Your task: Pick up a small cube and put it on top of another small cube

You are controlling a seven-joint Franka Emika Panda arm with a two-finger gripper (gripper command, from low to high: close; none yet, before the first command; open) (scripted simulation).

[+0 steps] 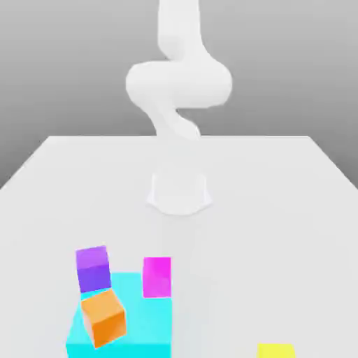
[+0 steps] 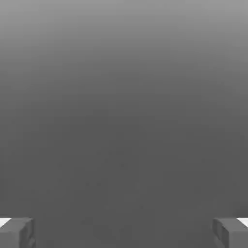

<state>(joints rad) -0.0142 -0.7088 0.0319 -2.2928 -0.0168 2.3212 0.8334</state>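
Observation:
The small bright yellow cube (image 1: 275, 351) lies on the white table at the front edge of the exterior view, toward its right. The magenta-pink cube (image 1: 156, 277) stands at the far edge of the flat cyan block, well to the left of the yellow one. In the hand view my gripper (image 2: 124, 233) is open, its two grey fingertips (image 2: 17, 232) set far apart with nothing between them, facing a plain grey background.
A purple cube (image 1: 93, 268) and a tilted orange cube (image 1: 103, 318) sit by and on the large cyan block (image 1: 143, 328). The arm's white base (image 1: 179, 193) stands mid-table, and the arm (image 1: 179, 84) rises above it. The table (image 1: 280, 210) is white.

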